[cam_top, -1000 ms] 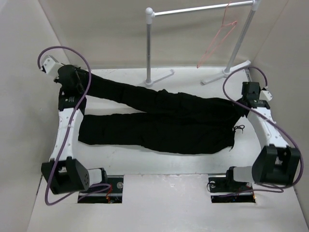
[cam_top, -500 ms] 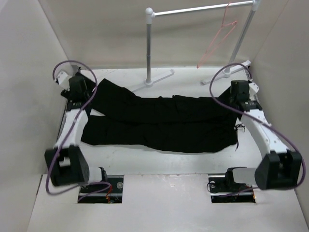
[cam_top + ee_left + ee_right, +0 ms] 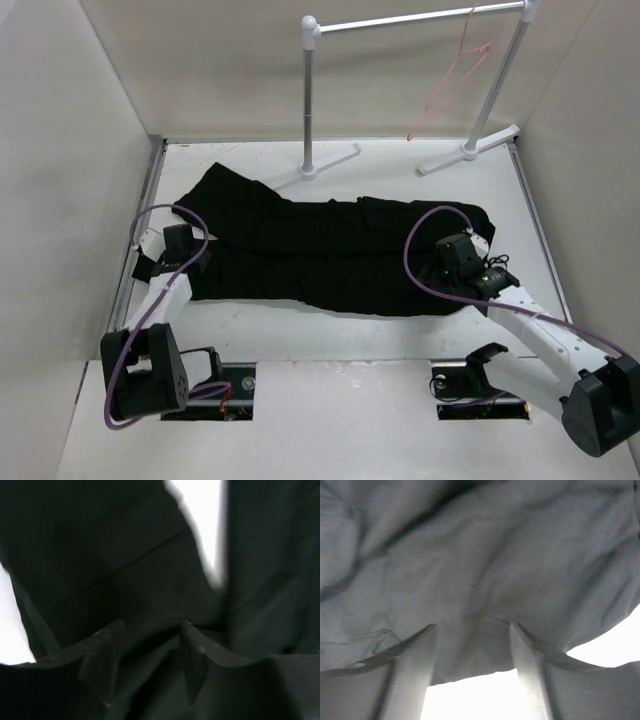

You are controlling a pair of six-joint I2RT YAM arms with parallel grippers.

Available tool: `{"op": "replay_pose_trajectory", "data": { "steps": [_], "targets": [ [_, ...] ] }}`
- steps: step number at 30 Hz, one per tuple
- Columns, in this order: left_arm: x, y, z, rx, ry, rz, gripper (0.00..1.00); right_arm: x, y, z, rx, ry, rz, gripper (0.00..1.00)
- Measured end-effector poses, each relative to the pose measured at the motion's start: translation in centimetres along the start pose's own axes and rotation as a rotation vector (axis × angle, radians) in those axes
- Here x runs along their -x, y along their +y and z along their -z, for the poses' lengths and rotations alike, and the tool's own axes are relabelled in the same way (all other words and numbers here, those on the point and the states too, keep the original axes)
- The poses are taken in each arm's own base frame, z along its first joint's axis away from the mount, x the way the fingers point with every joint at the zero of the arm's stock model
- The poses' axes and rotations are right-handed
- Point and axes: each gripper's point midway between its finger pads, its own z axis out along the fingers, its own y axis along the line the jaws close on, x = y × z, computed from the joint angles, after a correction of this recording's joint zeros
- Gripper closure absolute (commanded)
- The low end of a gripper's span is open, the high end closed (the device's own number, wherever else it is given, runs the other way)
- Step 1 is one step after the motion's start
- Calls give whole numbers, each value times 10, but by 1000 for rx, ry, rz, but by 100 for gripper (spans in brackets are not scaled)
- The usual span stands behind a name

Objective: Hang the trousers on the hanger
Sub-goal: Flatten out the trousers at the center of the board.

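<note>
Left hand: fingers spread to a middling gap, and we see nothing clamped between them. It sits low at the left end of the plain black soft fabric trousers. Its wrist view is nearly all dark cloth, with two slivers of white bench.

Right hand: fingers also apart. In its wrist view we see bare bench between them, and the cloth edge lies just short of the tips. We place it at the near right of the trousers, by the waist end.

The trousers lie flat across the middle of the bench, waist to the right and legs running left. The far leg angles toward the far left and the near leg runs straighter. The legs touch along most of their length.

The thin pink-red wire hanger hangs tilted from the right end of the white-and-silver tubular rail at the far side, well apart from the trousers. The rail's left foot stands near the far leg.

A purple cable loops over each arm.
</note>
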Motion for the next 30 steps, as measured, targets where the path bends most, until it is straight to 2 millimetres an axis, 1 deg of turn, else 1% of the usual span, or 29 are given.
{"op": "replay_pose_trajectory", "data": {
  "steps": [2, 3, 5, 6, 8, 9, 10, 12, 13, 14, 16, 17, 19, 21, 23, 24, 26, 28, 30],
  "targets": [
    [-16, 13, -8, 43, 51, -1, 67, -7, -5, -3, -23, 30, 6, 30],
    [-23, 19, -11, 62, 71, 0, 71, -10, -6, -5, -32, 41, 7, 32],
    [-30, 37, -17, 109, 94, 27, 77, -18, -7, -9, -49, 69, 14, 37],
    [-25, 40, -19, 111, 85, 64, 80, -23, -8, -11, -58, 86, 20, 42],
    [-13, 55, -24, 133, 62, 157, 82, -34, -11, -16, -78, 121, 30, 51],
    [-7, 64, -24, 146, 46, 195, 82, -40, -14, -18, -92, 139, 33, 52],
    [-1, 75, -23, 161, 32, 243, 83, -44, -16, -20, -103, 155, 34, 51],
    [4, 97, -15, 201, 8, 303, 84, -54, -20, -22, -120, 185, 27, 47],
    [4, 107, -8, 224, 4, 318, 84, -58, -21, -21, -118, 196, 26, 41],
    [2, 113, -1, 242, 6, 325, 84, -61, -20, -18, -111, 200, 27, 37],
    [-1, 116, 11, 249, 10, 321, 81, -63, -15, -7, -83, 188, 28, 30],
    [-2, 115, 16, 242, 11, 312, 79, -62, -13, 0, -69, 178, 34, 29],
    [-5, 105, 27, 212, 22, 274, 67, -58, -9, 14, -39, 151, 41, 29],
    [-6, 86, 37, 156, 35, 220, 56, -53, -5, 23, -22, 132, 32, 28],
    [-1, 65, 46, 101, 30, 174, 47, -53, -2, 24, -21, 136, 19, 29],
    [3, 54, 51, 73, 22, 152, 44, -56, -2, 23, -27, 147, 20, 29],
    [16, 32, 61, 22, -10, 120, 42, -67, -2, 19, -51, 186, 31, 29],
    [28, 8, 72, -32, -45, 92, 42, -80, -1, 16, -70, 226, 45, 30],
    [34, -13, 76, -70, -58, 67, 42, -91, 3, 12, -81, 261, 52, 31]
  ]
}}
